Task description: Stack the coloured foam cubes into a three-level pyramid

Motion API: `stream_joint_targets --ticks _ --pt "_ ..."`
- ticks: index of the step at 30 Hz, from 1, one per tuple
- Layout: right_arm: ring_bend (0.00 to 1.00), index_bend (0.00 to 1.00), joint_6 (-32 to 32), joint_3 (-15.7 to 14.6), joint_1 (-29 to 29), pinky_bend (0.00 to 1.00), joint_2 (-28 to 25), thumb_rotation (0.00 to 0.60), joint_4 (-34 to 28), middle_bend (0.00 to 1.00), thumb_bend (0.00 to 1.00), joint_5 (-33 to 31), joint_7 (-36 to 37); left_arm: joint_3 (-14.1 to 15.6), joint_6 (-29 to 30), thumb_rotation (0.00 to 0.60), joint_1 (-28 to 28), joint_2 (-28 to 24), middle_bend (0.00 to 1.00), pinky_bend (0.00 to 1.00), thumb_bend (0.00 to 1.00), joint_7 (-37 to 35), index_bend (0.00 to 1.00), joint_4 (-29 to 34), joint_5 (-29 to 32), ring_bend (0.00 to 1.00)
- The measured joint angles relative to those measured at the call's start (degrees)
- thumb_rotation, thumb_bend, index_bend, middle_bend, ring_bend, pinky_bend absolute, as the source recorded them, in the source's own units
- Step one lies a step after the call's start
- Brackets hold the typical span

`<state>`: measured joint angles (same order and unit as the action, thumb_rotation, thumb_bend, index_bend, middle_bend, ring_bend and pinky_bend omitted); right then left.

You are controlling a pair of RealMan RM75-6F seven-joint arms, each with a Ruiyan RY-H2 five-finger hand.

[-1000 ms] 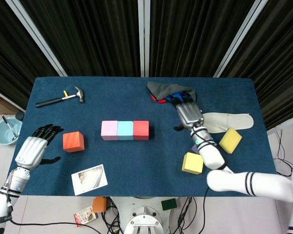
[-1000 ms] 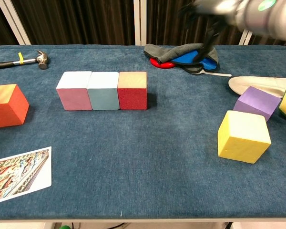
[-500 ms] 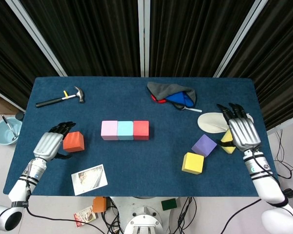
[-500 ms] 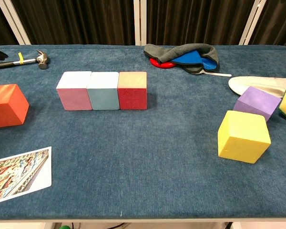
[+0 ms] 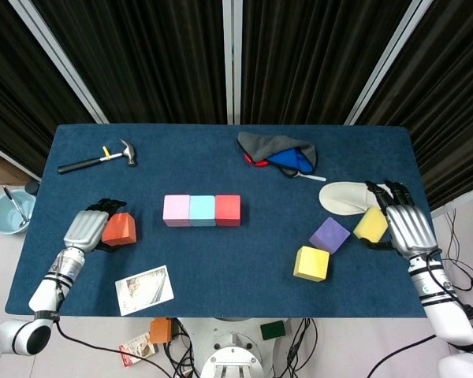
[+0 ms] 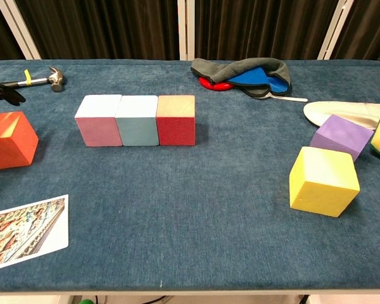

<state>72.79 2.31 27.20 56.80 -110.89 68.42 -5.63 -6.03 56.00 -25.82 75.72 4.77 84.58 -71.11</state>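
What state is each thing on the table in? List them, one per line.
pink, blue and red cubes: touching row, nothing stacked on them
orange cube: on the table, left hand closing around it
yellow cube: loose, upright
purple cube: loose, beside the yellow cube
second yellow cube: tilted, right hand above it
hammer: lying flat
insole: lying flat
card: lying flat

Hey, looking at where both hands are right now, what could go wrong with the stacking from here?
The left hand is at the orange cube's side; a weak grasp might let it slip. The right hand hovers above the far yellow cube, which sits against the white insole and purple cube, so either could get nudged. Placing cubes may shift the pink-blue-red row.
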Motion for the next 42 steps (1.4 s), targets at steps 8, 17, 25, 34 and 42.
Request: stream_joint_targets --ticks 8,17,25,34,42 --pt "0.02 0.09 -1.1 1.3 -1.1 0.00 0.8 0.600 1.0 0.15 0.03 0.4 1.3 -0.4 1.3 0.600 -0.4 -0.5 0.47 0.42 0.14 0.9 0.45 -0.5 0.2 0.38" --pt "0.02 0.09 -0.4 3.2 -2.4 0.00 -0.6 0.600 -0.5 0.15 0.03 1.1 1.9 -3.7 2.9 0.600 -1.8 -8.3 0.46 0.43 0.14 0.7 0.44 9.6 -0.5 0.38" --pt "0.02 0.09 0.7 4.1 -4.4 0.00 -2.6 0.600 -2.1 0.15 0.03 1.5 2.2 -8.5 -1.6 0.600 -8.9 -11.7 0.46 0.43 0.14 6.6 0.44 16.2 7.0 0.38" --pt "0.02 0.09 1.0 4.5 -6.2 0.00 -3.9 0.600 -2.7 0.15 0.03 1.9 2.9 -11.2 -4.5 0.600 -19.9 -8.9 0.46 0.42 0.14 18.3 0.43 17.5 26.6 0.38" --pt "0.02 0.09 -0.3 4.9 -6.4 0.00 -3.6 0.600 -1.9 0.15 0.03 2.0 3.3 -9.1 -2.3 0.600 -24.7 -5.0 0.46 0.42 0.14 23.7 0.43 18.3 30.0 0.38"
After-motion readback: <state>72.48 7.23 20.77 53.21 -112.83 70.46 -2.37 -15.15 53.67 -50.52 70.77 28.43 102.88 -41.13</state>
